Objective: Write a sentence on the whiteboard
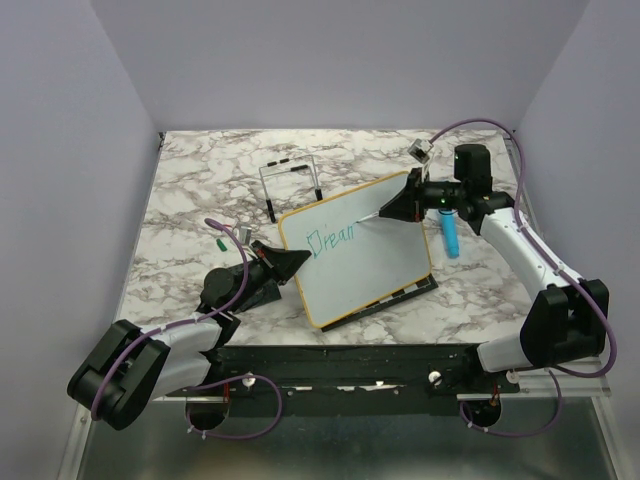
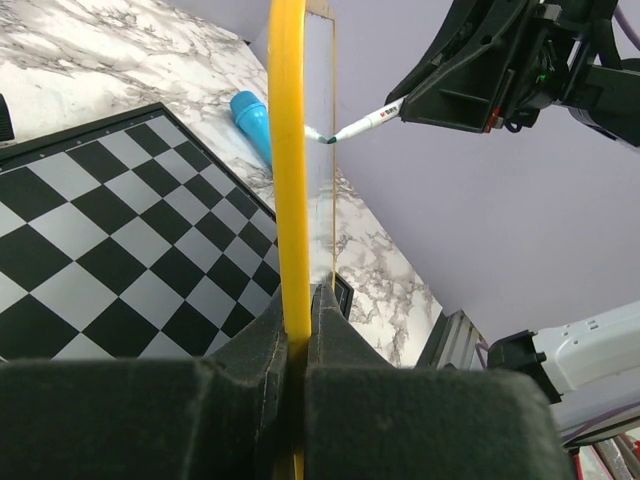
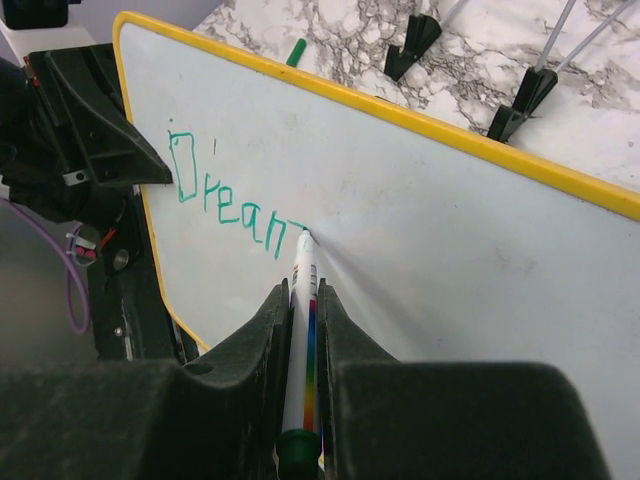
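Top view: the whiteboard point(image 1: 365, 265) stands tilted over the chessboard point(image 1: 405, 292) at mid tabletop point(image 1: 200, 175). The left tool point(image 1: 290, 262) pinches its left edge. The right tool point(image 1: 397, 207) grips a marker point(image 1: 383, 214) whose tip rests on the board. The sentence point(image 1: 335, 240) reads only "Drean". Left wrist view: the jaws are closed tight on the yellow frame point(image 2: 288, 150), and a blue cylinder point(image 2: 252, 125) lies beyond on the tabletop. Right wrist view: the fingers clamp the marker barrel, its tip touching the board at an unfinished fifth letter. Assessment: the task is at an early stage, with the first word incomplete and everything after it outstanding. No containers are in view.
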`<state>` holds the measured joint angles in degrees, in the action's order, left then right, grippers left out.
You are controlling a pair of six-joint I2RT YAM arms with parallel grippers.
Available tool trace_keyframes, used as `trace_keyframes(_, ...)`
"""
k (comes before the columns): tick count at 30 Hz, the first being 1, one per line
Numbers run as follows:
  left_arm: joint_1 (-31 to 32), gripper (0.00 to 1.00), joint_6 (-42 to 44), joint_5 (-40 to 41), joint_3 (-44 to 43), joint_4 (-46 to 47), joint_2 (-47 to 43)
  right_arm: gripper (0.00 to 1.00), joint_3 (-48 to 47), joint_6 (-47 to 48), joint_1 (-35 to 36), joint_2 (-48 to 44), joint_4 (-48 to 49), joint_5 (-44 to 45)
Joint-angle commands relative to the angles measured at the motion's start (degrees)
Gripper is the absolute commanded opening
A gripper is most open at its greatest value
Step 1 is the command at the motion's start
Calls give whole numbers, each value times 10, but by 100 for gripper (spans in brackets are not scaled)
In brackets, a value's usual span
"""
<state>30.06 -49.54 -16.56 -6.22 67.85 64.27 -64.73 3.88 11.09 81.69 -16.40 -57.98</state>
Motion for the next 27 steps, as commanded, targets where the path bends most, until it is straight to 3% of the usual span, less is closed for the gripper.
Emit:
trace_keyframes(1,3,0,70,-22,2,-34,2,1,15,4,-7,-3,8,8)
trace_keyframes(11,3,0,70,-23,-3,-32,9,1,47,55,-6,-17,-42,-9)
trace_keyframes(19,3,0,71,-22,-4,-40,3,1,5,33,-12,-52,-41,-50)
trace_keyframes(27,3,0,73,-22,-2,-40,0,1,29,26,-41,-71,-17,-80)
